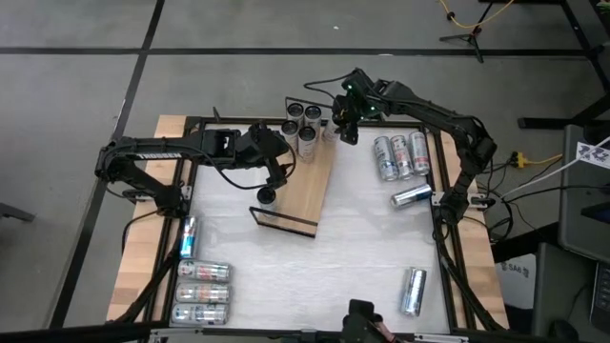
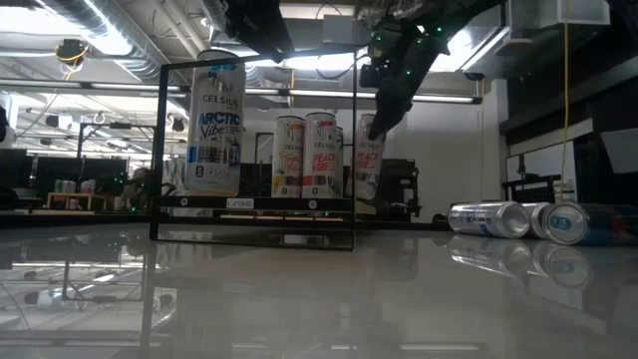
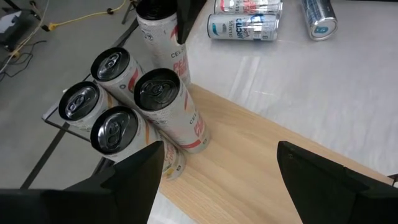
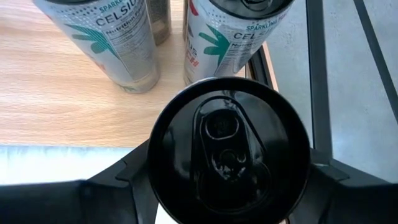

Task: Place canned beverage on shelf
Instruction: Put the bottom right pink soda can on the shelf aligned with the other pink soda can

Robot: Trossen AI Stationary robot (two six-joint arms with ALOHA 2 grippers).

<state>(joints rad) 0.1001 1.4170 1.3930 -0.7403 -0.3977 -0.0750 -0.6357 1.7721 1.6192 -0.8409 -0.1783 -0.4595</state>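
The shelf [image 1: 310, 191] is a light-wood board lying aslant mid-table, with black wire rails at its ends. Several upright cans [image 1: 303, 126] stand on its far end, also in the left wrist view [image 3: 165, 99]. One more can [image 1: 266, 195] stands at its near left corner. My right gripper [image 1: 345, 129] is shut on a further can [image 4: 230, 149] at the shelf's far right corner, beside the rail. My left gripper [image 3: 217, 168] hangs open over the shelf's left side [image 1: 278, 171], with nothing between its fingers. My right gripper pinches the can's wall just under the rim [image 4: 155, 165] between its two fingers [image 4: 323, 177], one on each side. It comes from above, slanting down from the table's right. The can stays about upright [image 2: 369, 155], its base level with the others' bases. Whether it rests on the shelf I cannot tell.
Three cans [image 1: 400, 155] lie side by side right of the shelf, another [image 1: 412, 195] below them, one more [image 1: 413, 291] near the front right. Several cans [image 1: 202, 291] lie at the front left, one [image 1: 188, 236] above them. Black frame bars run along the table's edges.
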